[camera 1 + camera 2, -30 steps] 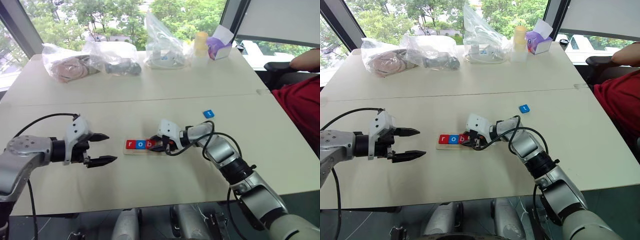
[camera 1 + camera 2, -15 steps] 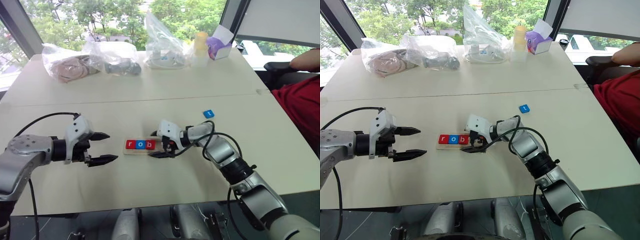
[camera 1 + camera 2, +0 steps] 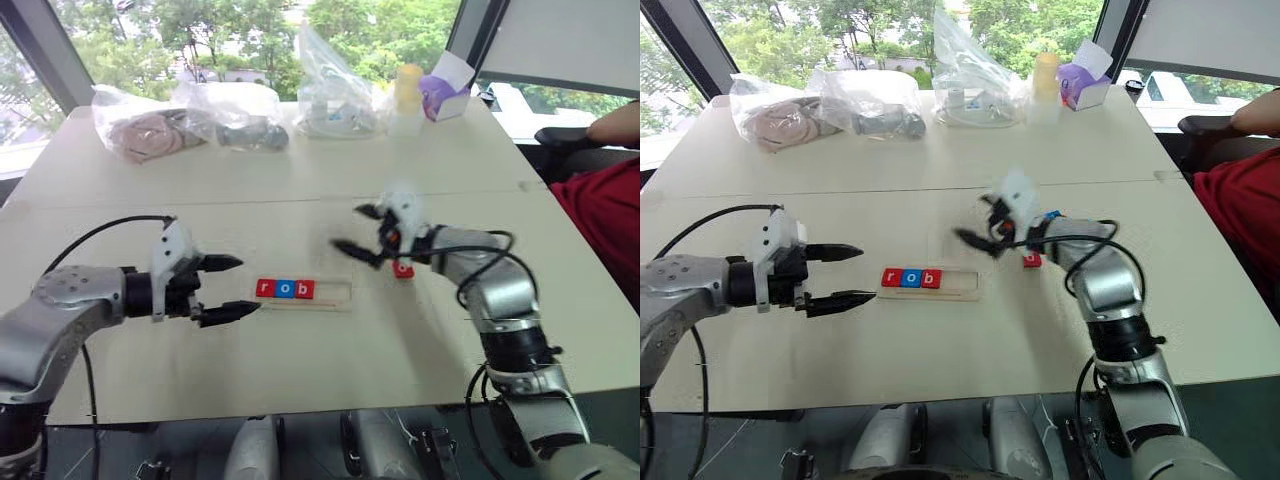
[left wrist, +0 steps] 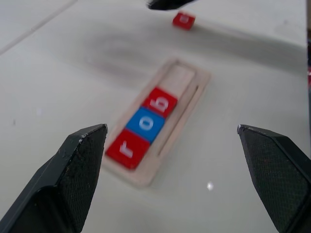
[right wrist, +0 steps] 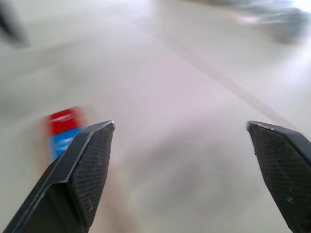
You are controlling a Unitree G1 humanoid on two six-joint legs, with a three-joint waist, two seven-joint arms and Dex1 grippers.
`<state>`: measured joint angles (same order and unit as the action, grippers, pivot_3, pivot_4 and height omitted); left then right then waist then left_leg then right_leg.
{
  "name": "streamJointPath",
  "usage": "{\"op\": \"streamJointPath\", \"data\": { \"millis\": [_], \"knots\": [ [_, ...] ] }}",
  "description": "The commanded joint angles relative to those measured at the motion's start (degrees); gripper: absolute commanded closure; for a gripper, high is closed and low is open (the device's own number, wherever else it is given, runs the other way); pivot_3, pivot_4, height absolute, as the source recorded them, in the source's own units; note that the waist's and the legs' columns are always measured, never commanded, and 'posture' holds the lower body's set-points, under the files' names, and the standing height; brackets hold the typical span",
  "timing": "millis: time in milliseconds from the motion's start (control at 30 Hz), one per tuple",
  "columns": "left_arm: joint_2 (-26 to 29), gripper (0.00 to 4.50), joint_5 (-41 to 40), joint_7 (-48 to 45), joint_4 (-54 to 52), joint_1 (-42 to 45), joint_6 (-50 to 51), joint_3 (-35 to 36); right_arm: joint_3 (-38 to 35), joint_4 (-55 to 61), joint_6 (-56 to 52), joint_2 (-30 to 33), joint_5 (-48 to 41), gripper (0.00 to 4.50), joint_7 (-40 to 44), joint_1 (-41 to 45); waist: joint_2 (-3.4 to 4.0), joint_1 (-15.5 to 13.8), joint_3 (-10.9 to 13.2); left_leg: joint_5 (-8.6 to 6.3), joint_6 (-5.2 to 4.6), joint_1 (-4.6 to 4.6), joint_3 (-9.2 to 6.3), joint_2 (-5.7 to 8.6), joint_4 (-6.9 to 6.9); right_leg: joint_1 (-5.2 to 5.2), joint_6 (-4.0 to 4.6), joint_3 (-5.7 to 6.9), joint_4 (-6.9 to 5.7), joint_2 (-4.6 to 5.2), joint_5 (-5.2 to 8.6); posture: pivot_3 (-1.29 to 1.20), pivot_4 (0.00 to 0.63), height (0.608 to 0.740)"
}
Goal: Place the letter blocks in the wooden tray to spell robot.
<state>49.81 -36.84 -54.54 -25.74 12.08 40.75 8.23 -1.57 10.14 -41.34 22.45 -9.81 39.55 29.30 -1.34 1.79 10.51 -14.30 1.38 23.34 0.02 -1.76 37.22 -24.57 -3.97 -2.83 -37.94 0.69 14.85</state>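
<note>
The wooden tray (image 3: 335,292) lies mid-table with three letter blocks in its left end: red r (image 3: 265,288), blue o (image 3: 284,289), red b (image 3: 303,289). Its right part is bare wood. Another red letter block (image 3: 402,268) lies on the table to the right of the tray, also seen from the left wrist (image 4: 183,20). A bit of a blue block (image 3: 1052,214) shows just behind my right hand. My right gripper (image 3: 350,228) hangs open and empty above the table, up and to the right of the tray. My left gripper (image 3: 248,286) is open, level, just left of the tray.
Clear plastic bags (image 3: 185,115) with contents, a yellow cup (image 3: 406,80) and a purple tissue box (image 3: 445,90) line the table's far edge. A person in a red top (image 3: 600,200) sits at the right edge. A seam (image 3: 300,198) runs across the tabletop.
My right gripper opened, lifted away from the tray and swung to the right. The red block it held at the tray now lies in the tray beside the blue o. My left gripper edged toward the tray.
</note>
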Motion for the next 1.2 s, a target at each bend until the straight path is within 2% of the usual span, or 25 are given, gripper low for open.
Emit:
{"op": "streamJointPath", "data": {
  "millis": [33,133,300,533,633,767,800,900,1000,1200],
  "knots": [
    [-2.88,0.00,-0.34,1.75,-1.10,2.57,-0.03,-3.09,-4.55,8.60,-6.24,-0.67,-1.52,0.02,-6.19,-7.42,-0.01,-0.15,-0.01,0.00,0.00,0.00,0.00,0.02,-0.01,0.01,0.00,0.00,0.00,-0.01,0.00,0.00,0.150,0.740],
    [-6.12,0.00,1.39,3.30,-0.23,4.73,-0.75,-6.69,-4.22,12.93,-10.37,-2.74,-0.42,0.02,-11.82,-12.45,0.02,0.36,0.00,0.00,0.00,-0.03,0.03,0.03,-0.06,-0.01,0.00,-0.04,-0.01,-0.05,0.00,0.00,0.150,0.740],
    [-8.04,0.00,4.71,2.85,3.38,7.52,-2.80,-10.49,-2.09,16.39,-17.29,-8.23,2.98,0.02,-23.03,-15.43,0.02,1.06,-0.01,0.02,0.02,-0.18,0.02,-0.01,-0.02,-0.01,0.03,-0.12,-0.15,-0.18,-0.02,0.00,0.150,0.740],
    [-8.56,0.00,6.80,1.40,6.03,8.38,-4.75,-12.11,1.48,12.71,-17.50,-12.12,4.65,0.02,-28.81,-14.50,0.01,0.74,-0.03,0.03,0.05,-0.10,0.04,0.01,-0.03,-0.01,0.02,-0.10,-0.07,-0.14,0.00,0.00,0.150,0.740],
    [-8.63,0.00,7.59,1.46,6.19,8.25,-5.15,-12.17,3.76,10.32,-15.48,-10.11,5.80,0.88,-28.48,-14.29,-0.01,0.76,-0.04,0.03,0.05,-0.09,0.05,0.01,-0.02,0.00,0.03,-0.10,-0.05,-0.12,0.00,0.00,0.150,0.740],
    [-8.36,0.00,7.63,1.31,5.28,7.65,-4.95,-11.51,3.25,9.17,-16.34,-8.66,5.44,2.95,-28.27,-13.43,-0.01,0.74,-0.04,0.03,0.04,-0.11,0.05,0.01,-0.02,0.01,0.03,-0.10,-0.06,-0.13,0.00,0.00,0.150,0.740],
    [-8.27,0.00,7.58,1.26,5.14,7.63,-4.89,-11.35,3.28,9.36,-16.57,-8.55,5.28,3.31,-28.17,-13.37,-0.02,0.74,-0.05,0.03,0.04,-0.11,0.05,0.01,-0.01,0.02,0.03,-0.10,-0.06,-0.13,0.00,0.00,0.150,0.740],
    [-7.98,0.00,7.42,1.07,4.18,7.55,-4.70,-11.38,4.13,10.18,-14.57,-8.31,4.66,3.29,-26.96,-13.67,-0.05,0.71,-0.06,0.03,0.04,-0.11,0.04,0.01,-0.01,0.03,0.03,-0.10,-0.05,-0.12,0.00,0.00,0.150,0.740],
    [-6.87,0.00,7.44,-0.07,1.84,6.52,-4.18,-12.60,3.36,13.87,-17.40,-8.96,3.99,3.29,-27.64,-15.42,-0.05,0.72,-0.06,0.03,0.04,-0.10,0.04,0.01,-0.01,0.03,0.02,-0.10,-0.05,-0.12,0.00,0.00,0.150,0.740],
    [-6.91,0.00,8.45,-1.02,2.02,6.35,-4.88,-14.76,-1.15,34.03,-37.24,-17.88,3.45,3.29,-34.34,-21.97,-0.04,0.57,-0.06,0.03,0.04,-0.03,-0.19,-0.03,-0.09,-0.01,0.00,-0.04,-0.06,-0.11,0.06,0.00,0.150,0.740]
  ]
}}
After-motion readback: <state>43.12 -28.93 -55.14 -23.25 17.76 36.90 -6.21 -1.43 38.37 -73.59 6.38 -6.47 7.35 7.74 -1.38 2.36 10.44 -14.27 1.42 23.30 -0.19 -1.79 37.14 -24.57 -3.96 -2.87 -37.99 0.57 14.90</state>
